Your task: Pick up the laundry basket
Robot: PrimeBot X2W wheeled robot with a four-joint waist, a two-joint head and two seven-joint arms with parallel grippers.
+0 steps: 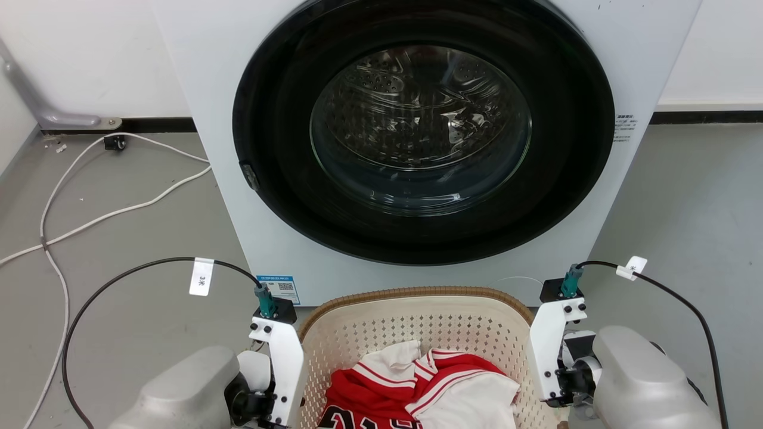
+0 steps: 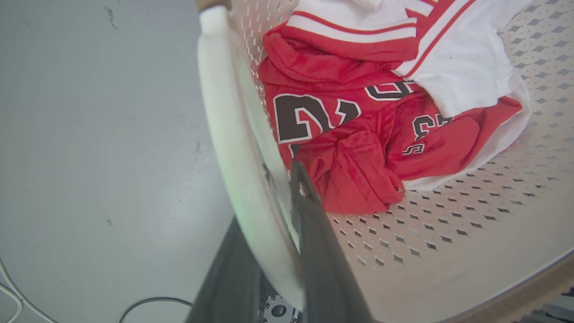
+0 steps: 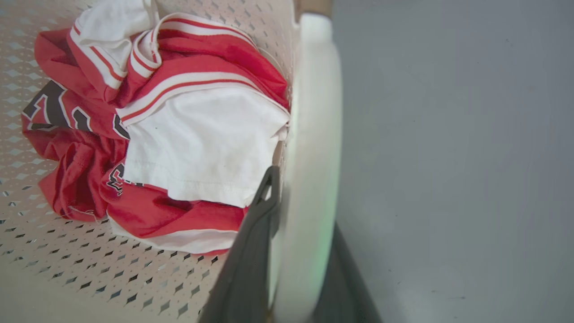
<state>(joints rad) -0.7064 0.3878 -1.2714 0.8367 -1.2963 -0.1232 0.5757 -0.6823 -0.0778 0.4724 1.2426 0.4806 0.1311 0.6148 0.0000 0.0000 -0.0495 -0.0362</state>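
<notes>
The laundry basket (image 1: 417, 322) is cream perforated plastic with a brown woven-look rim, and it stands on the floor just before the washing machine. Red and white jerseys (image 1: 417, 387) lie crumpled in it. In the left wrist view my left gripper (image 2: 269, 197) straddles the basket's white side handle (image 2: 224, 125), one dark finger inside the wall and one outside, closed against it. In the right wrist view my right gripper (image 3: 305, 202) clasps the opposite white handle (image 3: 314, 112) the same way. Both pale wrists flank the basket at the bottom of the head view.
A white front-loading washing machine (image 1: 417, 149) with its round glass door shut stands close behind the basket. White cables (image 1: 89, 220) trail over the grey floor at the left. Black cables arc from both of my wrists. Bare grey floor (image 1: 685, 208) lies to the right.
</notes>
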